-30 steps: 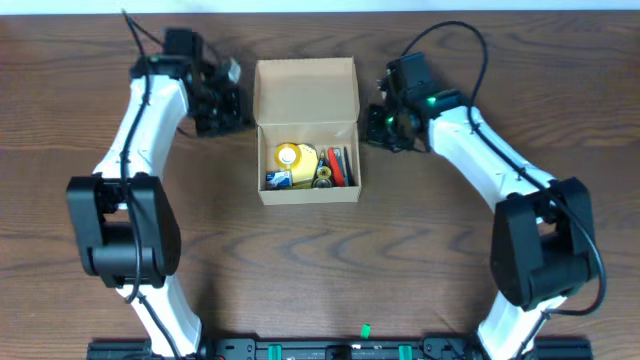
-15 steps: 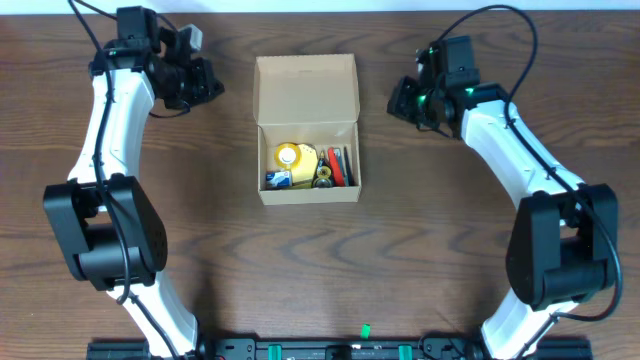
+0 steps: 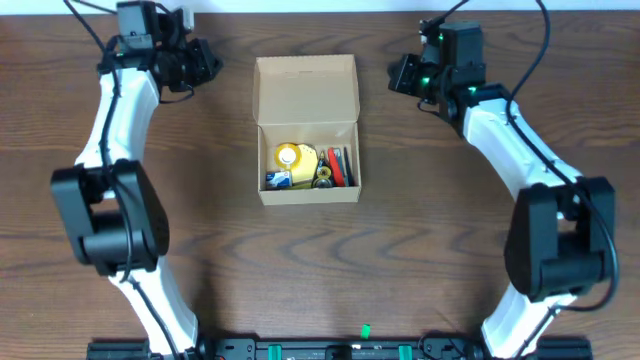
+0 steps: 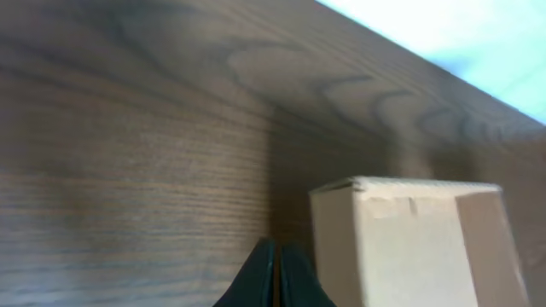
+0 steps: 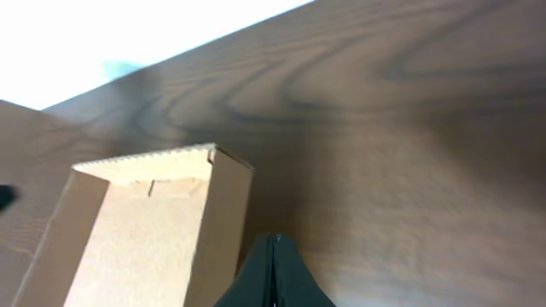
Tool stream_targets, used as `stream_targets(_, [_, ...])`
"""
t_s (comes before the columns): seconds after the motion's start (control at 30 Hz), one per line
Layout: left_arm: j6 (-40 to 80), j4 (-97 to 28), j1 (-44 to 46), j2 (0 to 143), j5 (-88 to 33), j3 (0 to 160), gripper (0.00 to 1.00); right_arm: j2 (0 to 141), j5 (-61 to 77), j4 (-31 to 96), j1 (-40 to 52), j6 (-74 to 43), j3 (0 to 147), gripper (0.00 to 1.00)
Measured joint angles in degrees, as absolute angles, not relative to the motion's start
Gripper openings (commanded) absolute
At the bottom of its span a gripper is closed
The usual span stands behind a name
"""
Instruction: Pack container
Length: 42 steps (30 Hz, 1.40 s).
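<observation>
Both pressed together, black left gripper (image 4: 275, 249) and black right gripper (image 5: 275, 245) flank the tan cardboard container (image 3: 310, 196); tip its open lid (image 3: 305, 90) forward evenly.

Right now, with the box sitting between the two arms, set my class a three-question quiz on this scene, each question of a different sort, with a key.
1. True or false: the container has its lid folded back, open.
2. Where do the stationery items lie? A: inside the container. B: on top of its lid. C: outside it.
3. Fill in: the left gripper and the right gripper are both ____ and hold nothing.
Key: 1 true; 2 A; 3 shut.
</observation>
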<state>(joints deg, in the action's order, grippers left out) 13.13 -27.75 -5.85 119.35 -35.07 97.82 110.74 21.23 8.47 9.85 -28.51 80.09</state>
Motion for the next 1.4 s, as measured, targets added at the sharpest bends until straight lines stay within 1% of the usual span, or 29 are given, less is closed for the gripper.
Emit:
stream_targets(0.23, [19.77, -26.61, -4.86, 128.11, -39.31, 97.82, 0.06, 119.70, 28.01, -0.05, 8.78, -33.04, 80.16, 0.01])
stream_targets(0.53, [21.98, -25.23, -1.37, 129.78, -44.49, 97.82, 0.06, 123.22, 33.32, -0.67, 8.32, -35.86, 80.16, 0.01])
stream_targets(0.73, [22.52, -25.50, -1.13, 129.78, -47.57, 97.82, 0.05, 123.37, 38.79, -0.73, 8.54, -36.14, 80.16, 0.01])
stream_targets(0.93, [22.52, -25.41, -1.17, 129.78, -49.41, 97.82, 0.06, 124.86, 41.30, -1.19, 10.04, -36.49, 80.16, 0.01])
stream_targets(1.2, [22.46, -25.47, -1.17, 129.80, -52.14, 98.26, 0.06, 125.58, 47.22, -12.43, 10.24, -37.71, 80.14, 0.01])
stream_targets(1.4, [20.67, -27.42, -1.17, 129.80, -53.49, 102.67, 0.06, 125.64, 52.03, -20.73, 10.24, -38.50, 80.14, 0.01])
